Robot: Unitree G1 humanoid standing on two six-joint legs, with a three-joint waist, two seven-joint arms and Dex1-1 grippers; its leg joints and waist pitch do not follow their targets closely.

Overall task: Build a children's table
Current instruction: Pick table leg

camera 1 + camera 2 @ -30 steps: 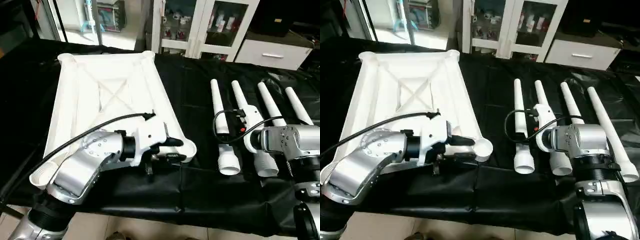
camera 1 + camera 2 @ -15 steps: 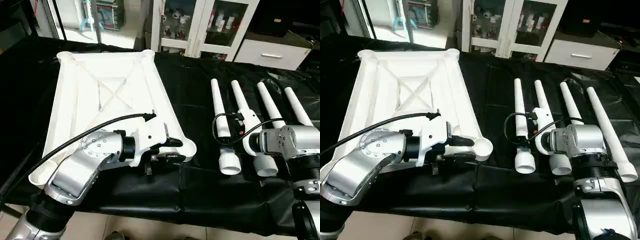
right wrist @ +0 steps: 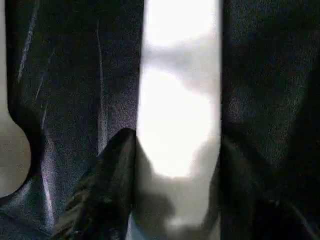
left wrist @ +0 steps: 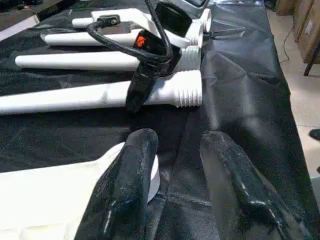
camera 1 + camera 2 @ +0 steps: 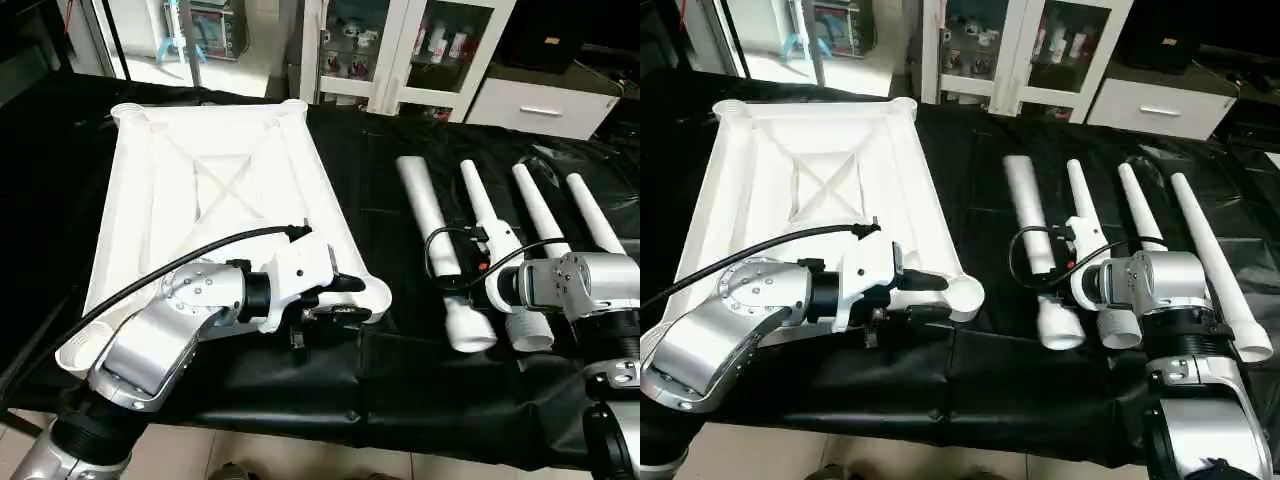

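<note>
From the head cameras, the tabletop [image 5: 215, 190] lay upside down on the left of the black-draped table [image 5: 380, 180], ribs up. The left gripper [image 5: 345, 298] sat at its near right corner socket [image 5: 375, 295], both fingers above it. Four legs lay side by side to the right, long axes running away from the robot, wide threaded ends nearest. The leftmost leg [image 5: 432, 245] was tilted out of line with the others, its far end raised, and the right gripper [image 5: 1072, 272] sat on it close to the wide end.

In the left wrist view, the left gripper's fingers [image 4: 131, 185] stood partly apart with nothing between them. The threaded end of the leftmost leg lay just beyond, pointing toward the robot.

In the right wrist view, the right gripper's fingers [image 3: 107, 185] flanked the leg on both sides, touching it, so it looked gripped. The socket lay to the left of the held leg, with the right arm carrying the leg.
</note>
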